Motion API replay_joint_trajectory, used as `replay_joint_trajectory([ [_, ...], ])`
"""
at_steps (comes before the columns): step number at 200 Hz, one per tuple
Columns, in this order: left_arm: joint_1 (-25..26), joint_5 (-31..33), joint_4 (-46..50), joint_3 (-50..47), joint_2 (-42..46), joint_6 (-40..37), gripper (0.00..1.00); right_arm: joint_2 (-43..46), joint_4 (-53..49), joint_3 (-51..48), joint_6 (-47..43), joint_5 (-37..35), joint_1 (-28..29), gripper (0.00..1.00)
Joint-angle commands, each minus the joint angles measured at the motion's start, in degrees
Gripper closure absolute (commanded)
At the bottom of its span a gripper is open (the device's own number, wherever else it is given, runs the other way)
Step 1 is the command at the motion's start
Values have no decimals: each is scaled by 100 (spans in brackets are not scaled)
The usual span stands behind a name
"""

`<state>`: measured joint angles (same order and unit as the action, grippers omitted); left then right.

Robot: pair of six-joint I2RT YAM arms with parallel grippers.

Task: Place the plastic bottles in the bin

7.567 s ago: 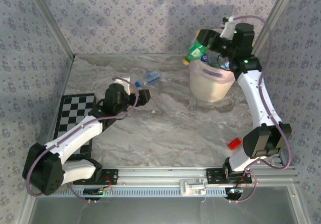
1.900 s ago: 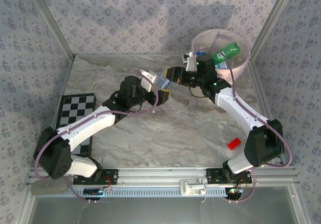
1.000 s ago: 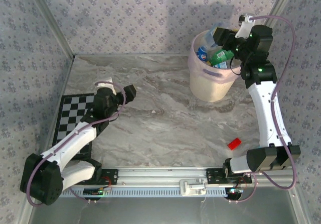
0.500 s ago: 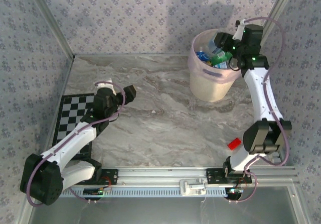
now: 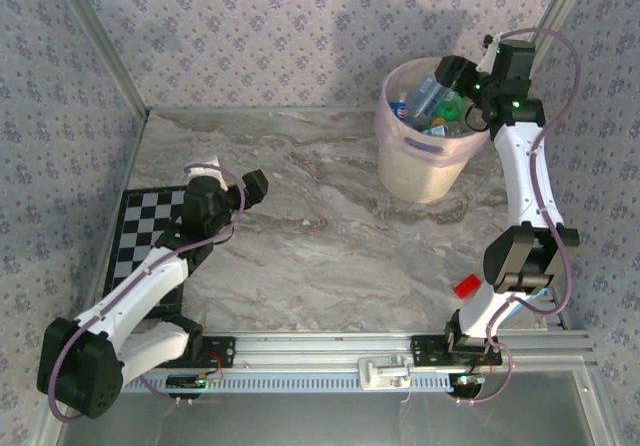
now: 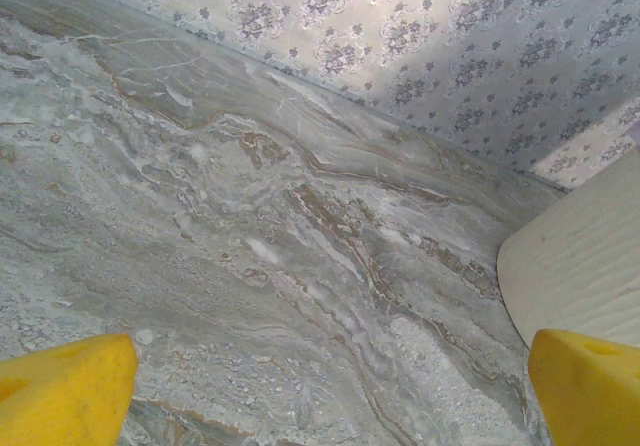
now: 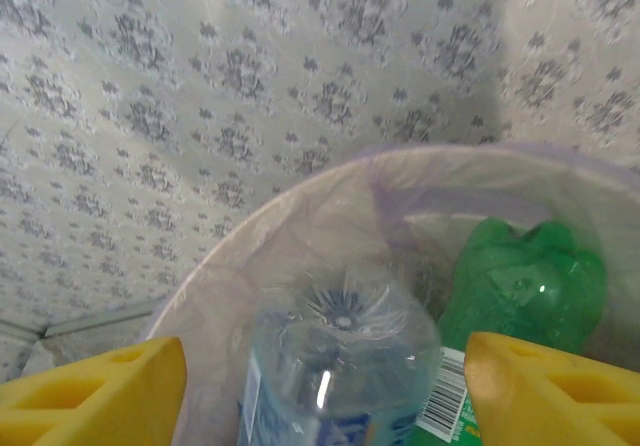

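The pale pink bin [image 5: 420, 171] stands at the far right of the table, holding several plastic bottles. A clear bottle [image 5: 424, 94] with a blue label leans on top of the pile, and a green bottle [image 5: 456, 109] lies beside it. My right gripper [image 5: 447, 74] hovers open over the bin's far right rim. In the right wrist view the clear bottle's base [image 7: 340, 351] sits between my spread yellow fingers [image 7: 95, 391] with gaps on both sides, and the green bottle [image 7: 520, 281] lies to its right. My left gripper [image 5: 256, 186] is open and empty over the table's left side.
A small red block [image 5: 467, 286] lies near the right arm's base. A checkerboard mat [image 5: 140, 231] lies under the left arm. In the left wrist view the bin's wall [image 6: 580, 266] shows at the right, across bare marble from the left gripper [image 6: 330, 396].
The right gripper carried a clear bottle to the bin and opened; the bottle now rests on the pile. The gripper has drawn back slightly toward the far right. The left arm hardly moved.
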<state>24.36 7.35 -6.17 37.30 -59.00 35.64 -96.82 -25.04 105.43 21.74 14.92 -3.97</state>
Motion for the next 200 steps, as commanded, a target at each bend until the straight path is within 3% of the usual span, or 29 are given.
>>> replay_joint_trajectory([
  [1, -51, 102, 20, 41, 108, -14, 0, 471, 55, 78, -243, -527, 90, 24],
  [29, -54, 79, -67, 26, 57, 30, 0, 778, 672, -532, -136, -75, 184, 24],
  [71, -54, -2, -72, 86, -32, 40, 0, 342, 771, -463, 36, 775, 475, 26],
  [158, -158, 220, 197, -48, 310, -11, 0, -563, 686, -276, 324, 901, 661, 27],
  [200, -362, 586, 385, -191, 594, -98, 0, -22, 384, -254, -113, 597, 677, 25],
])
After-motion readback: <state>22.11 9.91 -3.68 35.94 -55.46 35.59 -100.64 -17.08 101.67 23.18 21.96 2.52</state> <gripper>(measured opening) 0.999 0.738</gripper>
